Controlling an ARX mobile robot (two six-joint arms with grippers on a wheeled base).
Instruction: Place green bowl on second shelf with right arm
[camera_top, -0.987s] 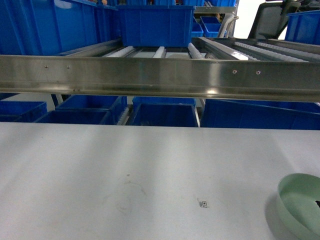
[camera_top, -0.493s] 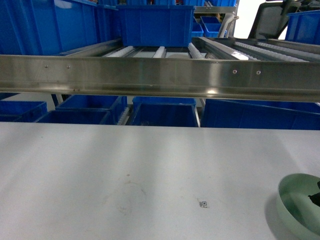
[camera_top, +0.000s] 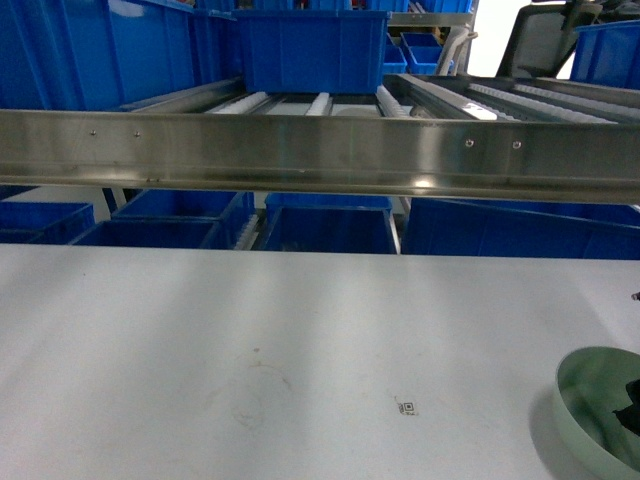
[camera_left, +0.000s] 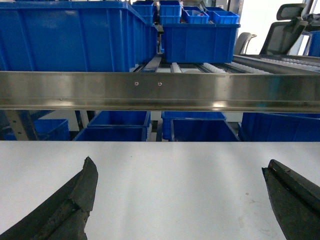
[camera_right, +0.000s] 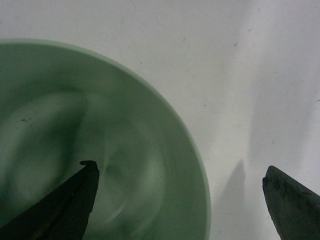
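The green bowl (camera_top: 585, 400) sits upright on the white table at the lower right of the head view, partly cut off by the frame edge. A dark fingertip (camera_top: 631, 406) of my right arm shows over its inside. In the right wrist view the green bowl (camera_right: 75, 130) fills the left side. My right gripper (camera_right: 180, 166) is open and straddles the bowl's rim, with one finger (camera_right: 75, 200) inside the bowl and the other (camera_right: 290, 200) over bare table. My left gripper (camera_left: 179, 164) is open over the table with nothing between its fingers. The roller shelf (camera_top: 320, 103) lies behind a steel rail.
A steel rail (camera_top: 320, 152) runs across the front of the rack. A blue crate (camera_top: 312, 48) stands on the rollers, with more blue crates (camera_top: 325, 228) below. A small printed marker (camera_top: 407, 408) lies on the white table (camera_top: 250, 330). An office chair (camera_left: 292, 22) stands at the far right.
The dark tip of my right gripper has come further into the head view over the bowl's inside. The bowl has stayed put.
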